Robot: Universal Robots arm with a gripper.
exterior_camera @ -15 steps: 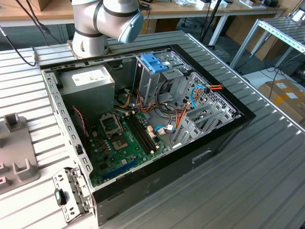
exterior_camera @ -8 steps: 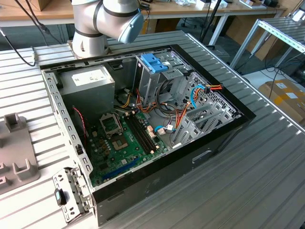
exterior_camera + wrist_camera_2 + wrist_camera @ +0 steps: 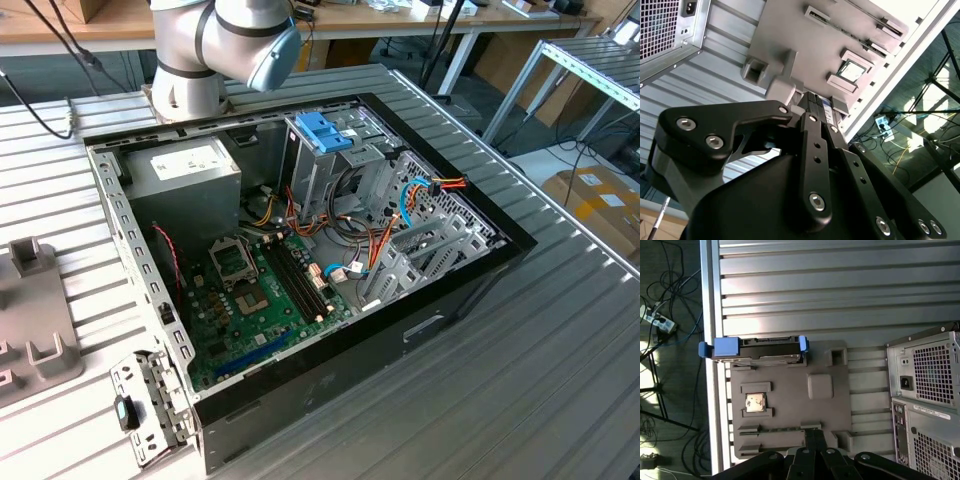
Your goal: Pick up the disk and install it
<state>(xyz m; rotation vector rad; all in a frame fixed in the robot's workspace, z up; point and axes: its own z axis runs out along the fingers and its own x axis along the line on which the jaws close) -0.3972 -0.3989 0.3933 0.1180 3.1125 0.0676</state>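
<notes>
First wrist view looks down on the disk, a dark drive in a bright blue carrier. It stands on its long edge at the far end of a gray fixture plate, with one blue end reaching out over the rail of the ribbed metal table. A small square chip lies in a pocket of the plate between the disk and the gripper. The gripper's black fingers are drawn together with nothing between them, well apart from the disk and touching nothing. The vented back of the computer case stands beside the plate. In the second wrist view the gripper's black links overlap the same plate, and a power strip lies on the floor beyond the table's rim. In the exterior view the open case fills the middle of the frame with its green board exposed. A blue clip sits atop the metal drive cage at upper centre, the arm rises at the top edge, and the gray plate shows at the exterior view's left.
</notes>
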